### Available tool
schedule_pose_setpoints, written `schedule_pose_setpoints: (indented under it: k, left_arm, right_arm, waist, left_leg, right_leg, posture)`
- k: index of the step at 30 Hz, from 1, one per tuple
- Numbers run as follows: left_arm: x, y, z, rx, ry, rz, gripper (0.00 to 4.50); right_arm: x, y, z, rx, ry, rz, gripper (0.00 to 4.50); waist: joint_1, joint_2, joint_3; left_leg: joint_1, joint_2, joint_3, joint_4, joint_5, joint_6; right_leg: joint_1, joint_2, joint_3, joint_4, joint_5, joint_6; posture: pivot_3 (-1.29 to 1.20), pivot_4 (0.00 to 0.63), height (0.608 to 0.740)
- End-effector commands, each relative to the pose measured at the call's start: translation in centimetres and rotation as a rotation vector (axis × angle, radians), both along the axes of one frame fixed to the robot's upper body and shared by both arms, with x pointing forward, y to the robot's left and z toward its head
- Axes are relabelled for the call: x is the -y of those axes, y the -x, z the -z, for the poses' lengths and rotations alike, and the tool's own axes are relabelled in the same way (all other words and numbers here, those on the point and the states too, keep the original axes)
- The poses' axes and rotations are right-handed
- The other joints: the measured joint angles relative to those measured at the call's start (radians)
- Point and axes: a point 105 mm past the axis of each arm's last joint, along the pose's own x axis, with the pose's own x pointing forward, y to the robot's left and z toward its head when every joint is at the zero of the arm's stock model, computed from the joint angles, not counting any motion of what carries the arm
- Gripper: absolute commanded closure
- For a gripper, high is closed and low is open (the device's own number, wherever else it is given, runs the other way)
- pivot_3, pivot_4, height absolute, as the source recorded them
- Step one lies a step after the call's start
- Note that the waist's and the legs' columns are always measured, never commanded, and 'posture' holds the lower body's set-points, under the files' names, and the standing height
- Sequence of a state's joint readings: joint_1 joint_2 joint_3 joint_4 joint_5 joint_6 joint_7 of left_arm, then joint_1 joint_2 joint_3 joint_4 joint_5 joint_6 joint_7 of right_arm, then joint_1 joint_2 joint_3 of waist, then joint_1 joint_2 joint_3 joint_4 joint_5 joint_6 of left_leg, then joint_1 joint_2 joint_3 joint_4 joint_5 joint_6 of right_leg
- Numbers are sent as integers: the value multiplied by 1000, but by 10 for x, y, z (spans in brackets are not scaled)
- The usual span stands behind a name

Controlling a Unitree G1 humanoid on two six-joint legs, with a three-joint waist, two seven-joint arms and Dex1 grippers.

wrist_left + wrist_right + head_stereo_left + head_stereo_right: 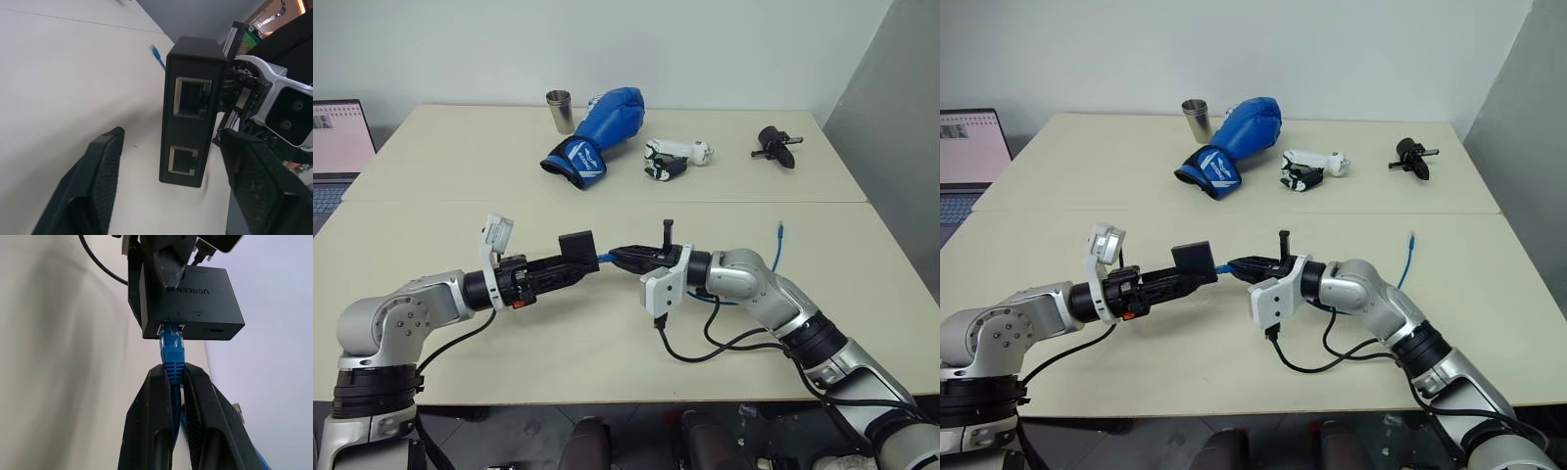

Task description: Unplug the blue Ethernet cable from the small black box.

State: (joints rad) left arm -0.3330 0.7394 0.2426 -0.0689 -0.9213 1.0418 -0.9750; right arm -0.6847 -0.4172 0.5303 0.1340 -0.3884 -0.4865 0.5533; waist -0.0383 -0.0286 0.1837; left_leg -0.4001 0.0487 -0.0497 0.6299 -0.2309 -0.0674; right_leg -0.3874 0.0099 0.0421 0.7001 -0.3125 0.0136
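Black fingers of the right gripper [174, 374] are pinched tight on the ribbed boot of the blue Ethernet cable [172, 355], just behind its plug. Plug is seated in a port on one edge of the small black box [193, 303], so cable & box are joined. Box is up off the table [607, 186], between the two grippers near the front-middle of the near tabletop.

Left gripper [576, 262] comes at the box from the opp. side. In the left wrist view its two fingers [98, 181] stand apart w/ the box between them, gaps visible on both sides there; the edge facing that cam has two empty ports. In the right wrist view one left finger lies over the box's top face; can't tell if it's truly gripping.

Behind the right gripper the cable runs back along the right arm, loops on the table and ends w/ its free plug [781, 230] pointing up toward the far-right part of the table.

Farther out, on the far tabletop: metal cup [560, 111], blue boxing glove [602, 132] just beside it, white-and-black gadget [671, 157] near the glove, black knobbed tool [775, 145] well to the right. Laptop [337, 147] at the far left edge.
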Motion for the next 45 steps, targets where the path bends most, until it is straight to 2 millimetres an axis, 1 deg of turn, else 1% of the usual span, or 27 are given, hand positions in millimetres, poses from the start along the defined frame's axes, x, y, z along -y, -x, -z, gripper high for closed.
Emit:
schedule_pose_setpoints:
  k: [1,4,5,9,10,17,19,20,22,24,26,27,29,30,31,33,34,38,45]
  left_arm:
    - [6,1,-10,30,29,35,2044]
    - [8,0,-11,33,35,35,2661]
    - [8,0,-10,32,37,36,2956]
    - [12,1,-9,30,40,44,3655]
    - [12,1,-8,29,41,46,3707]
    - [12,1,-8,24,39,46,3707]
    - [11,1,-8,24,35,45,3707]
    - [11,1,-8,25,33,46,3707]
    - [12,1,-8,31,23,54,3707]
    - [13,1,-8,45,-1,75,3707]
    - [13,2,-8,66,-37,99,3707]
    - [11,2,-7,85,-65,111,3707]
    - [9,4,-5,122,-108,143,3707]
    - [8,4,-5,138,-121,155,3707]
    - [8,5,-5,157,-134,176,3707]
    - [8,5,-7,189,-143,206,3707]
    - [8,4,-9,205,-141,219,3707]
    - [16,8,-16,243,-124,281,3708]
    - [21,8,-22,246,-103,319,3708]
  right_arm:
    - [1,1,-16,37,-45,-5,4440]
    - [-1,3,-15,38,-45,-13,4441]
    - [-2,4,-15,38,-46,-16,4441]
    - [-4,6,-14,33,-50,-23,4441]
    - [-5,6,-14,30,-52,-24,4442]
    - [-3,10,-9,-35,-52,-26,4442]
    - [-2,11,-9,-44,-51,-24,3738]
    - [-1,11,-9,-47,-40,-27,3611]
    - [2,12,-9,-45,-22,-29,3179]
    - [6,16,-13,-77,-28,-37,2803]
    - [12,20,-16,-157,-32,-49,2414]
    - [17,26,-16,-259,-42,-57,2232]
    - [24,36,-17,-443,-69,-72,2228]
    - [25,38,-21,-552,-124,-68,2228]
    - [27,40,-24,-671,-175,-62,2228]
    - [29,42,-26,-838,-240,-53,2228]
    - [30,41,-26,-896,-267,-43,2228]
    - [27,32,-28,-1065,-365,-13,2228]
    - [20,26,-21,-1236,-401,-7,2228]
  waist:
    - [0,0,0]
    - [1,0,0]
    - [2,0,0]
    - [2,0,0]
    - [2,0,0]
    - [3,0,0]
    - [3,0,0]
    - [3,0,0]
    - [3,0,0]
    - [5,0,0]
    - [6,0,0]
    - [6,0,0]
    - [7,0,0]
    - [7,0,0]
    - [7,0,0]
    - [7,1,0]
    - [7,1,0]
    - [6,1,0]
    - [6,1,1]
  left_leg:
    - [0,0,0,0,0,0]
    - [0,0,0,0,0,0]
    - [0,0,0,0,0,0]
    - [0,0,0,0,0,0]
    - [0,0,0,0,0,0]
    - [0,0,0,0,0,0]
    - [0,0,0,0,0,0]
    - [0,0,0,0,0,0]
    - [0,0,0,0,0,0]
    - [0,0,0,0,0,0]
    - [0,0,0,0,0,0]
    - [0,0,0,0,0,0]
    - [0,0,0,0,0,0]
    - [0,0,0,0,0,0]
    - [0,0,0,0,0,0]
    - [0,0,-1,0,0,0]
    - [0,0,0,0,0,0]
    - [0,0,-1,0,0,0]
    - [-1,0,0,0,0,0]
  right_leg:
    - [0,0,0,0,0,0]
    - [0,0,0,0,0,0]
    - [0,0,0,0,0,0]
    - [0,0,0,0,0,0]
    - [0,0,0,0,0,0]
    - [0,0,0,0,0,0]
    - [0,0,0,0,0,0]
    - [0,0,0,0,0,0]
    - [0,0,0,0,0,0]
    - [0,0,0,0,0,0]
    - [0,0,0,0,0,0]
    - [1,0,0,0,0,0]
    - [1,0,0,-1,0,0]
    - [1,0,-1,-1,0,0]
    - [1,-1,-1,-1,0,0]
    - [1,-1,-1,-1,0,0]
    - [1,-1,-1,0,0,0]
    - [1,0,-1,0,0,0]
    - [0,0,-1,-1,0,0]
  posture:
    - [0,150,740]
    - [0,150,740]
    - [0,150,740]
    - [0,150,740]
    - [0,150,740]
    - [0,150,740]
    - [0,150,740]
    - [0,150,740]
    - [0,150,740]
    - [0,150,740]
    - [0,150,740]
    - [0,150,740]
    - [0,150,740]
    - [0,150,740]
    - [0,150,740]
    - [0,150,740]
    - [0,150,740]
    - [0,150,740]
    - [0,150,740]
